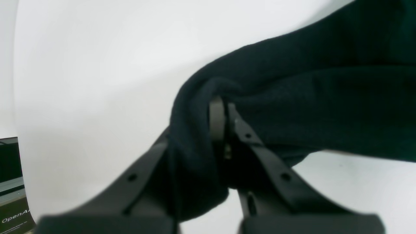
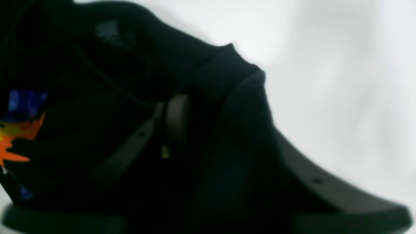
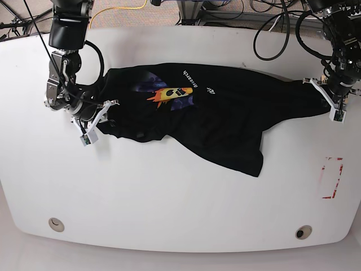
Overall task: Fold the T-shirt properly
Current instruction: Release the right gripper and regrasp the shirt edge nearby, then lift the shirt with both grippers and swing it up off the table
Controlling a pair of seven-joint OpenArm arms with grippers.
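Observation:
The black T-shirt lies stretched across the white table, with its orange-yellow print on a blue-purple patch and white lettering facing up. My left gripper, at the base view's right, is shut on the shirt's right end. In the left wrist view black cloth is pinched between the fingers. My right gripper, at the base view's left, is closing on the shirt's left end. The blurred right wrist view shows cloth over the fingers and the print at the left edge.
A red-and-white marking lies on the table at the right. Two round holes sit near the front edge. Cables run along the back. A dark box with lettering shows at the left wrist view's lower left.

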